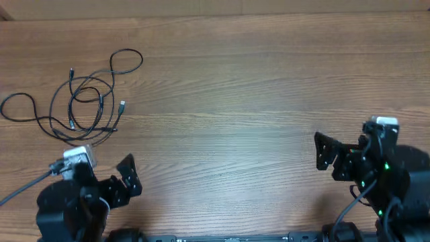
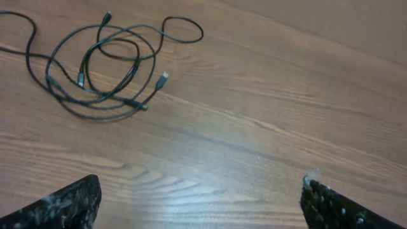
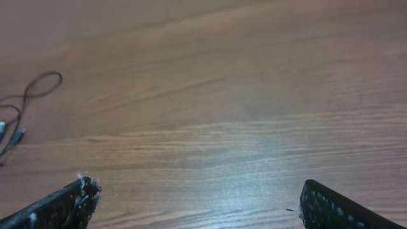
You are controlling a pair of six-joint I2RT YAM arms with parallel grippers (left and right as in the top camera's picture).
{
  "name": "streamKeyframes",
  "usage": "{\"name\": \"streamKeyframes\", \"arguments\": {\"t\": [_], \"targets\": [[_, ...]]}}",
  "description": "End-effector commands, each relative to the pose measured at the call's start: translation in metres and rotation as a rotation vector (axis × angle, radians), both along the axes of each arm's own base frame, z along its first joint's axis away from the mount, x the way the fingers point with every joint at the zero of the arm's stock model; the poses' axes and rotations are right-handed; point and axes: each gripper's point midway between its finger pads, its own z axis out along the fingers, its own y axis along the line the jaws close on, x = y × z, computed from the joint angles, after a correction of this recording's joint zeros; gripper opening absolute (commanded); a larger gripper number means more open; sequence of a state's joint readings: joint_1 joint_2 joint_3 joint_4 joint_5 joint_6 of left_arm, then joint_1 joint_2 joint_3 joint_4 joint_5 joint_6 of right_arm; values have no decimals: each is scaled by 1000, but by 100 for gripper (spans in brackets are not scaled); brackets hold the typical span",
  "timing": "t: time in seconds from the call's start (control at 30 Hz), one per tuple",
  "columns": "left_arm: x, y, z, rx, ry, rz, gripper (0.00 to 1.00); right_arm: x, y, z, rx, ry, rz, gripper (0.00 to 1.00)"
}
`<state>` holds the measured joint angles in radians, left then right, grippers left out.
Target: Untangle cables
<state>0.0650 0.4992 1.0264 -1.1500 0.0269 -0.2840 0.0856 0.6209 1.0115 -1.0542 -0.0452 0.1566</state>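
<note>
The cables [image 1: 84,97] lie in a loose tangle of thin black loops on the wooden table at the far left, with small plug ends, one silver-tipped [image 1: 122,105]. They also show in the left wrist view [image 2: 105,67], and a stray loop shows at the left edge of the right wrist view [image 3: 32,92]. My left gripper [image 1: 127,178] is open and empty, near the front edge, a short way in front of the tangle; its fingers frame bare wood [image 2: 200,200]. My right gripper [image 1: 324,156] is open and empty at the front right, far from the cables [image 3: 197,203].
The wooden table [image 1: 235,87] spans the whole view. A thin grey wire runs from the camera on each gripper. The table's far edge meets a tan wall at the top.
</note>
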Motion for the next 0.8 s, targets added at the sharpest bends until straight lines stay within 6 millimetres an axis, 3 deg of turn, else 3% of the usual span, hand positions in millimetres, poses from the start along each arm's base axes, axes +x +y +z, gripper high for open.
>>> {"name": "streamKeyframes", "arguments": {"t": [0.0,0.27,0.6,0.77], "targets": [[-10,-3,-10,3,30,-18,99,-2,-2,-2,-1,-1,-9,100],[-27,-4,-31,-5,140,-18,100,-2,-2,-2,-1,0,-9,100],[-28,-4,-31,-6,145,-18,100,-2,-9,0,-58,-19,-23,100],[-28,-4,-31,-6,145,-18,100,2,-8,11,-93,-131,7,100]]}}
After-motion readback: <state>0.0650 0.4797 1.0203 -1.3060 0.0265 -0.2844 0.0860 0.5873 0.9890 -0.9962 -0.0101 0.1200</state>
